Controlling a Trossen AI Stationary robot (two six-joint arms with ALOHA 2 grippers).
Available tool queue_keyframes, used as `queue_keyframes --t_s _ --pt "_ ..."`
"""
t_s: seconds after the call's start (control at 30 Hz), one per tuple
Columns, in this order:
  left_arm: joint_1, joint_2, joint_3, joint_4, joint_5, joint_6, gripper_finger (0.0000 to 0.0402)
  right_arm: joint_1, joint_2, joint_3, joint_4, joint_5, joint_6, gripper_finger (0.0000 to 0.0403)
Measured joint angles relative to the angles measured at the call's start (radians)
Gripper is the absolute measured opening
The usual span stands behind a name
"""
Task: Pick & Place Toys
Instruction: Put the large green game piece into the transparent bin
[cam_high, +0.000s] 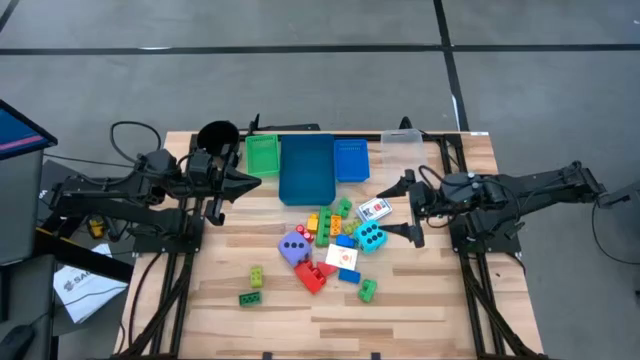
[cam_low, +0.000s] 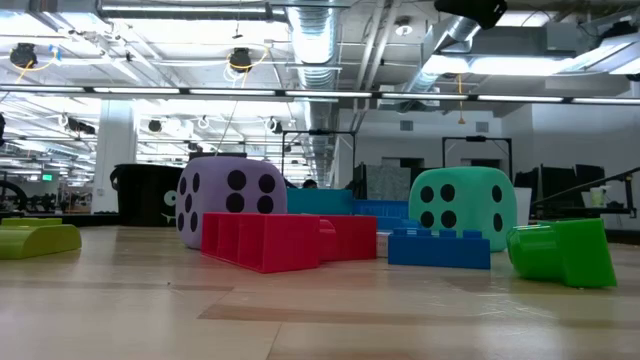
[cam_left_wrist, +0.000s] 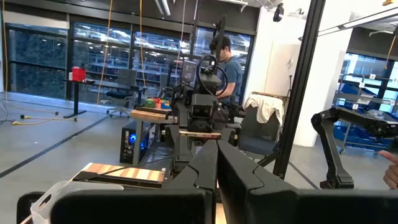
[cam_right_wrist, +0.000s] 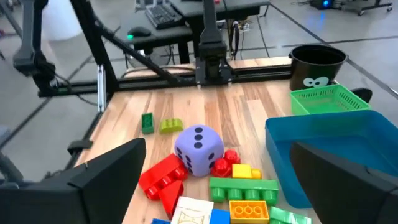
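right claw (cam_high: 407, 208) wide open and empty beside the toys (cam_high: 330, 245); left claw (cam_high: 255, 181) closed, empty

Two dice (cam_high: 294, 247), two cards (cam_high: 374, 210), perhaps twelve bricks (cam_high: 310, 277).

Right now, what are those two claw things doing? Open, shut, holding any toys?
Left gripper: shut, holding nothing, parked by the green tray.
Right gripper: open wide, empty, beside the toy pile near the teal dice.

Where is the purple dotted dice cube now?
In the high view the purple dotted dice cube sits mid-table, on the toy pile's left edge, just above the red plastic brick.
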Motion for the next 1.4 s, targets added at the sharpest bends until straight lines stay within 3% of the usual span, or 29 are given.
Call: queue_keyframes --t_s 0.5,0.8,1.07,1.4 --pt "0.0 0.0 0.0 0.0 0.0 0.0 0.0002 -0.024 0.03 0.0 0.024 0.001 -0.007 0.0394" --pt "0.0 0.0 0.0 0.0 0.0 0.0 0.0002 -0.021 0.034 0.0 -0.104 0.0 -0.044 0.0394" --pt "0.0 0.0 0.0 0.0 0.0 0.0 0.0002 -0.021 0.038 0.0 -0.2 -0.002 -0.22 0.0394" --pt "0.0 0.0 0.0 -0.001 0.0 0.0 0.0002 -0.021 0.182 0.0 -0.196 -0.088 -0.15 0.0394"
